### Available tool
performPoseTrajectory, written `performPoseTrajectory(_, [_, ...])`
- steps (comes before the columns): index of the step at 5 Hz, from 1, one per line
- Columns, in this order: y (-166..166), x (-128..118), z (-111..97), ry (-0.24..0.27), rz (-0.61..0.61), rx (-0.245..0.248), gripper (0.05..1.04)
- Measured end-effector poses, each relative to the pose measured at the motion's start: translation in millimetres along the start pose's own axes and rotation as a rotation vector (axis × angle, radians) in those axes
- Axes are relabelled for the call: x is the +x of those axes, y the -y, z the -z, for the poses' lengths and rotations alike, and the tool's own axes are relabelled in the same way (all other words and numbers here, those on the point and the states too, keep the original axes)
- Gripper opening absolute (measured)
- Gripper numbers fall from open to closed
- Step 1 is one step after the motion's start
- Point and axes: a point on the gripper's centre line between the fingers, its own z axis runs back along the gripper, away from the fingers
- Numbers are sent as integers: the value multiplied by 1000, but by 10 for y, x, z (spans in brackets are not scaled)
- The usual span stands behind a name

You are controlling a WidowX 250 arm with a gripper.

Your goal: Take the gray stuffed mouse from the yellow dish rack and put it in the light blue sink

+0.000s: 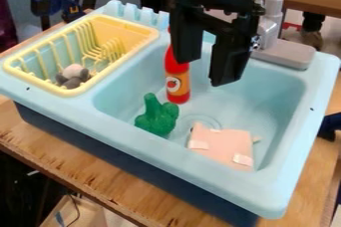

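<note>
Plainly, the jaws stand spread, with nothing pinched between them; the black gripper point(206, 72) hangs over the back part of the light blue sink point(273, 84), its fingers pointing down. Taking the gripper as the dial's centre and the view's top as 12 o'clock, the red bottle point(178, 66) is nearest, at about 8 to 9 o'clock, cap up, partly behind one finger in the view; whether they touch, I cannot tell. The green toy point(157, 116) lies toward 7 o'clock in the basin, and the pinkish flat piece point(221, 146) with white patches lies near 6, beside the drain point(202, 121).

Farther out, the yellow rack point(150, 36) sits toward 10, with a grey and white toy point(72, 76) inside it at 9. The grey faucet base point(287, 55) is near 3.

I would judge this a stage of positioning ahead of any grip. Taking hold from here would call for lining up the spread fingers around one item and lowering before squeezing.
</note>
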Motion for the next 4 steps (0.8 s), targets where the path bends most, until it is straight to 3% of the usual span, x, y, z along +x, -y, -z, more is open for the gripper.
performPoseTrajectory(1, [-4,0,71,-27,-1,-4,1001])
performPoseTrajectory(2, [-233,-88,21,-28,-62,-15,1001])
performPoseTrajectory(3, [-518,-244,-175,22,-137,-1,1001])
performPoseTrajectory(4, [-849,-449,-221,6,-246,11,1001])
